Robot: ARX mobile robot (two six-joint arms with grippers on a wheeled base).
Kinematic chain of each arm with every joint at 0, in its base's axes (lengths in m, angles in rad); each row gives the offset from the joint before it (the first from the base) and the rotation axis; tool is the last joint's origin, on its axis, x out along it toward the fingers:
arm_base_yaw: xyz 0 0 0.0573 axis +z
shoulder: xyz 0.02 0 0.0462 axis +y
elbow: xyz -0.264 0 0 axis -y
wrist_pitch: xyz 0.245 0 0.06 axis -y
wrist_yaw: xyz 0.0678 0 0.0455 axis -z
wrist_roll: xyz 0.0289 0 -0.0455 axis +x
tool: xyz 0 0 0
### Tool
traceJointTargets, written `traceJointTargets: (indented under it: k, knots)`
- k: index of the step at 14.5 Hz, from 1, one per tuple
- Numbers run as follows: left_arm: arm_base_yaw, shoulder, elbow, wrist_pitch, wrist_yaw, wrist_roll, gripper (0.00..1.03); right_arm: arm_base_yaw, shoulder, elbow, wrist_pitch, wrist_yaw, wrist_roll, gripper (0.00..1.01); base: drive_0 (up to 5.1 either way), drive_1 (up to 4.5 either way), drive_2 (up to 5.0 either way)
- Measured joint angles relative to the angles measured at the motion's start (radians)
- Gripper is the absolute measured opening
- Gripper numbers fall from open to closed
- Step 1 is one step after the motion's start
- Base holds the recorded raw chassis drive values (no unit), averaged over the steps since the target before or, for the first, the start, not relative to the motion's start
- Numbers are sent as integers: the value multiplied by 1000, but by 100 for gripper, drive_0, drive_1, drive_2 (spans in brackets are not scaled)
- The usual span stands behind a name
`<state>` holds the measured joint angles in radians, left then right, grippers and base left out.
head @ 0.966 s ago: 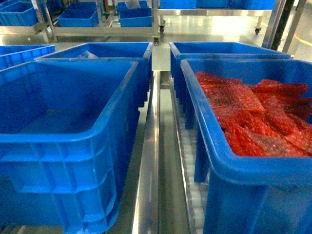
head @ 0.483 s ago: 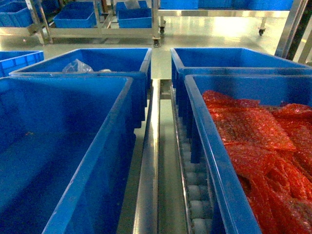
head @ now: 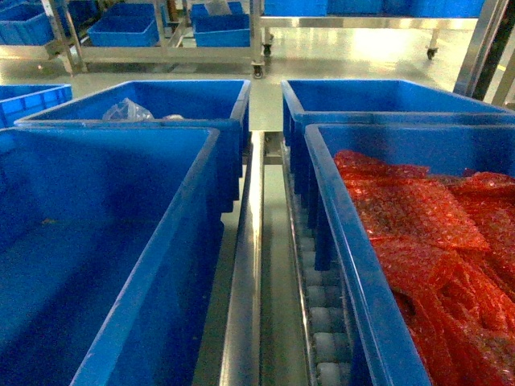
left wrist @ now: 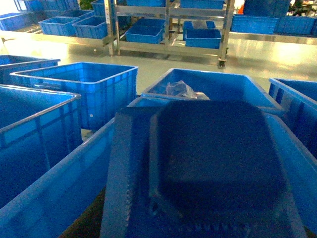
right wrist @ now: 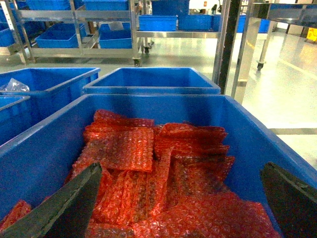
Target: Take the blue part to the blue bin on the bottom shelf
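1. Blue part (left wrist: 213,158): flat, dark, w/ raised square centre. It fills the lower left wrist view, close to the cam, above the left front bin (head: 105,241). You can't see contact w/ the bin.
2. Left tool: behind the part. It's gripping the part.
3. Right tool (right wrist: 178,208): fingers (right wrist: 69,203) spread wide, holding nothing, above the right front bin (head: 346,241).
4. Right front bin holds red bubble-wrap bags (head: 418,225).
5. Rear left bin (head: 201,100) holds a clear plastic bag (head: 125,110).
6. Bottom shelf (head: 245,273): steel divider runs btwn the bin rows, w/ white rollers (head: 322,322) just beside it.
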<state>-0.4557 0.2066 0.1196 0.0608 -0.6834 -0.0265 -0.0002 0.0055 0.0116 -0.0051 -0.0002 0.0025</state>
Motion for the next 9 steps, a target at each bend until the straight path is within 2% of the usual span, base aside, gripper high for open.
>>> traceJointTargets:
  k: [9]
  knots:
    - [0, 0, 0, 0, 0, 0, 43, 0, 0, 0, 0, 0, 0, 98, 0, 0, 0]
